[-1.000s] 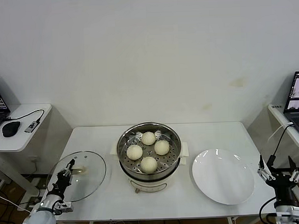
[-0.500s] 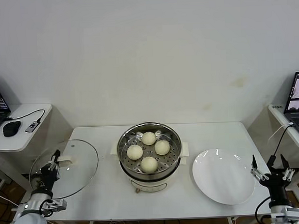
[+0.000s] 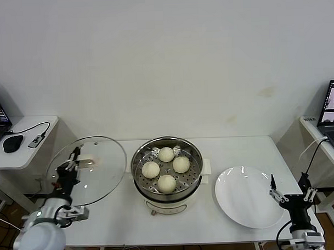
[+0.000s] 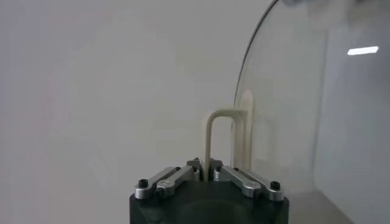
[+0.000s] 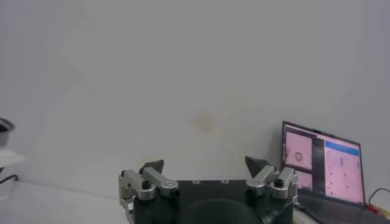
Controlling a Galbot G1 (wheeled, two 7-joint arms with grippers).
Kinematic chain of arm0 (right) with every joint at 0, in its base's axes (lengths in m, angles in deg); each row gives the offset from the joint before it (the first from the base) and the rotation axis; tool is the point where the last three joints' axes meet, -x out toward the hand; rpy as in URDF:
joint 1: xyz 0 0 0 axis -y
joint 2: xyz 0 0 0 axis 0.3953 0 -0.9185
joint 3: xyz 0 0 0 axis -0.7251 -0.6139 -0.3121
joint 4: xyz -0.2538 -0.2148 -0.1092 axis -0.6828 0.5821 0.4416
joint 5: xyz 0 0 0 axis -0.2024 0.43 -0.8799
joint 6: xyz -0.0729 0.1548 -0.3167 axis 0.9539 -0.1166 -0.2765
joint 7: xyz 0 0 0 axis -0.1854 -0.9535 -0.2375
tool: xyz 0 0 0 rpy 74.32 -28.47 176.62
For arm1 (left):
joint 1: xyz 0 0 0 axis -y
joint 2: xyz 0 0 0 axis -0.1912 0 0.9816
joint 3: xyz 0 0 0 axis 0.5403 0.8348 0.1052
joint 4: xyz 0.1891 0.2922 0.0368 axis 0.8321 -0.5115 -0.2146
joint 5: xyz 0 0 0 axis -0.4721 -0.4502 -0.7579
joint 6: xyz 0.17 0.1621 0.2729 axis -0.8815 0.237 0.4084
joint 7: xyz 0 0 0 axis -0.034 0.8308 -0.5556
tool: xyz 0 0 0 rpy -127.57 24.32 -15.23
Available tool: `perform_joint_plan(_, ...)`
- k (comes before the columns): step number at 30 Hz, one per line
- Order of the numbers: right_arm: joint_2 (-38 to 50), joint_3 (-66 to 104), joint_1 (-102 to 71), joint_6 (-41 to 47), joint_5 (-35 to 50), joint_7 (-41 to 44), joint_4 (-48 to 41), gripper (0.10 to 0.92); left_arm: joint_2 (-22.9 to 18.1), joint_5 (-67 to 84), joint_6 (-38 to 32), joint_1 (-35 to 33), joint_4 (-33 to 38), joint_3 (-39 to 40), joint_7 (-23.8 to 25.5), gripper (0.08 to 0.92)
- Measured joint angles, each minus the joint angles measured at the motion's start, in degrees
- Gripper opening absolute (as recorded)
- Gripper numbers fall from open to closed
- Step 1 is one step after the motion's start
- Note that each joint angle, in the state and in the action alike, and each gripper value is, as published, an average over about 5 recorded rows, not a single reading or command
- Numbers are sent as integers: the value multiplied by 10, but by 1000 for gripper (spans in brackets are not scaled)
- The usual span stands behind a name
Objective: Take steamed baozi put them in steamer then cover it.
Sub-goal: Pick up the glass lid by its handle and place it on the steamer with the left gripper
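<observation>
Baozi (image 3: 166, 169), four of them, sit in the steamer (image 3: 167, 193) at the frame's centre on the table (image 3: 121, 214). At centre-left, the left claw (image 3: 69, 168) pinches the cream handle (image 4: 220, 137) of the cover (image 3: 87, 170), holding it tilted in the air just left of the steamer. At lower right, the right claw (image 3: 290, 192) hangs spread beside the white plate (image 3: 249, 197).

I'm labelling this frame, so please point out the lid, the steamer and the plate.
lid (image 3: 103, 171), head view, on the clear glass.
steamer (image 3: 136, 159), head view, on its metal rim.
plate (image 3: 246, 199), head view, on its bare middle.
</observation>
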Motion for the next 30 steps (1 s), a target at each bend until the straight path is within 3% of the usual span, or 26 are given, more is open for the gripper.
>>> perform_joint_plan(9, -22, -5, 9, 9, -57, -18, -1, 823, -19, -30, 71, 125, -11, 145, 54, 155)
perform_joint_plan(19, -35, -11, 13, 10, -96, -32, -8, 823, -102, -121, 108, 225, -53, 257, 113, 155)
perform_joint_plan(30, -39, -12, 13, 10, -110, -37, -14, 823, -181, -176, 124, 279, -98, 331, 141, 155)
